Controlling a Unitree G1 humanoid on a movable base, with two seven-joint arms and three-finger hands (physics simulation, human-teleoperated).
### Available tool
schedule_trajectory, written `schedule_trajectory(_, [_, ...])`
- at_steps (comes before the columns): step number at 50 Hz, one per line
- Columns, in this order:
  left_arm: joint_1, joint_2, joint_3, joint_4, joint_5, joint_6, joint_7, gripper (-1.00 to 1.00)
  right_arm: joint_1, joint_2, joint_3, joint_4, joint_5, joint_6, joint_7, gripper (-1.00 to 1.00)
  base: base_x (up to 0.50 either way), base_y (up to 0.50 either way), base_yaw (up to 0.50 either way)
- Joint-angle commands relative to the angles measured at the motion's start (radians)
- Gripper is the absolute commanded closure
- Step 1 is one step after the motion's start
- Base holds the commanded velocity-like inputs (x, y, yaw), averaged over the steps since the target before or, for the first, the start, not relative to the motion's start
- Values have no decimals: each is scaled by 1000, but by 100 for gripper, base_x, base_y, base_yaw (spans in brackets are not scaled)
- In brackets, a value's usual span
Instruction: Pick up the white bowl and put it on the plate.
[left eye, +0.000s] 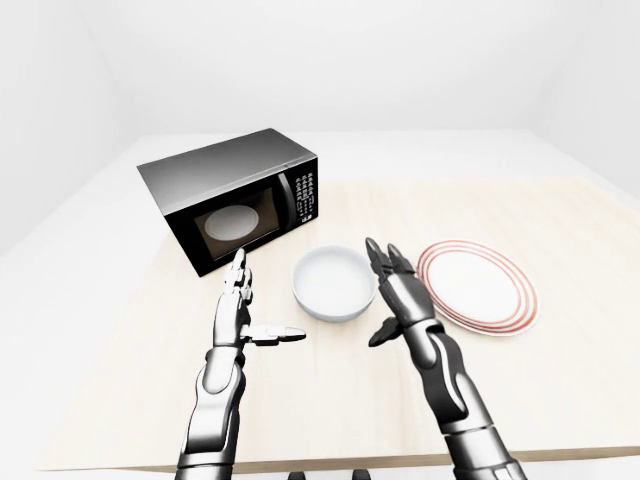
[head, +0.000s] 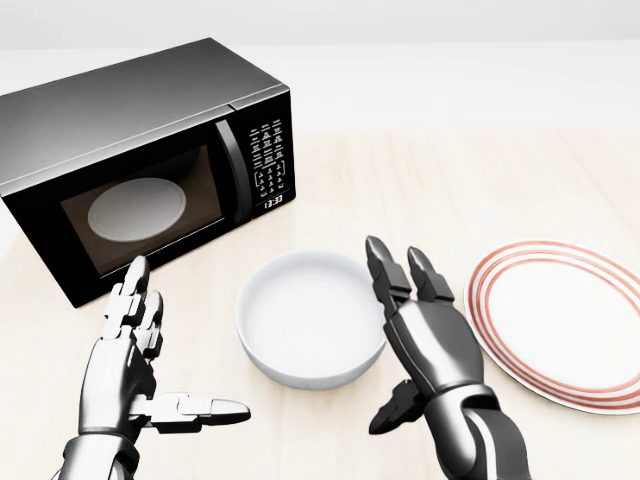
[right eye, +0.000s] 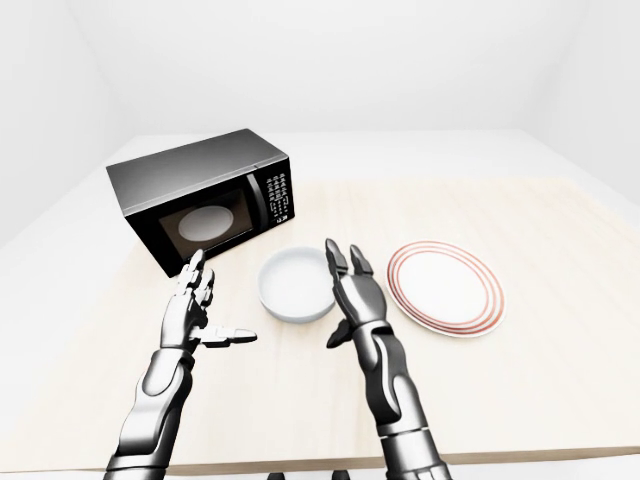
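The white bowl (head: 305, 328) sits upright on the wooden table, in the middle of the head view. The white plate with red rings (head: 565, 322) lies flat to its right, apart from it. My right hand (head: 400, 340) is open, fingers stretched up, right beside the bowl's right rim; whether it touches the rim I cannot tell. My left hand (head: 165, 350) is open, thumb pointing right, standing left of the bowl with a gap between them. Neither hand holds anything.
A black microwave (head: 140, 165) with its door shut stands at the upper left, just above my left hand and the bowl. The table's (left eye: 560, 400) near edge runs along the bottom of the left-eye view. White floor and walls lie beyond.
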Motion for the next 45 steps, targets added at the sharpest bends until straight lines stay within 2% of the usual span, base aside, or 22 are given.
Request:
schedule_trajectory(1, [0, 0, 0, 0, 0, 0, 0, -100, -32, 11, 20, 6, -98, 1, 20, -100, 0, 0, 0])
schedule_trajectory(21, [0, 0, 0, 0, 0, 0, 0, -100, -77, 29, 60, 117, -179, -28, 97, -100, 0, 0, 0])
schedule_trajectory(33, [0, 0, 0, 0, 0, 0, 0, -100, -92, 45, 80, 83, -231, -10, 189, -100, 0, 0, 0])
schedule_trajectory(45, [0, 0, 0, 0, 0, 0, 0, -100, -116, 65, 99, 83, -281, -6, 282, -100, 0, 0, 0])
